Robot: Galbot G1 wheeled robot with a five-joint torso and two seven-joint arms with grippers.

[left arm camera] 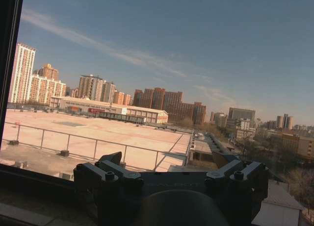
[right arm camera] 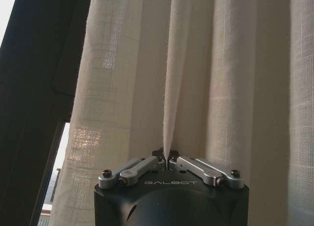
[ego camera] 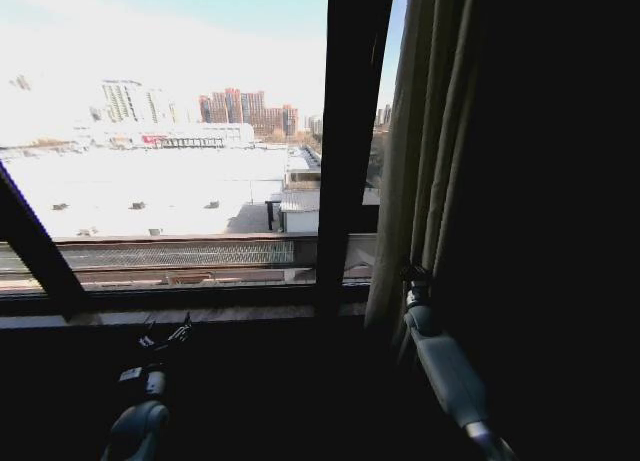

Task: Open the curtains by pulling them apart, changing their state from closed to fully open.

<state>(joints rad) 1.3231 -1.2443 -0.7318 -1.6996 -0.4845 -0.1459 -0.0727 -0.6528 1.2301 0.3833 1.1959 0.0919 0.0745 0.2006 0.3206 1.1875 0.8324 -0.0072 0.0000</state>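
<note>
Two claws show, and going left to right the left claw [ego camera: 165, 336] comes first: it hangs low beneath the sill [ego camera: 180, 299], fingers spread wide and holding nothing, as its own wrist view confirms with the open pads [left arm camera: 108, 169] framing rooftops and sky. Past it the glass is bare across most of the window, so the left side of the opening already looks clear. Next stands the dark frame bar [ego camera: 348, 141], upright, splitting the panes. Just right of that bar hangs the curtain [ego camera: 425, 151], bunched into pleats against the dark right side of the room. The right claw [ego camera: 414, 277] reaches up into the lower part of the fabric; from its wrist the jaws are drawn narrow, pinching one fold of the curtain [right arm camera: 169, 88] between the fingertips [right arm camera: 158, 160]. To do this step well, I judge the pinch should stay firm and the pull run sideways to the right, level with the sill, so the pleats stack instead of dragging down on whatever carries them above, which is out of sight. A thin fold could slip free, so a slow, steady draw seems wise. What may hinder: the frame bar sits close to the cloth's left edge, and the room to the right is too dark to tell how much travel remains.
</note>
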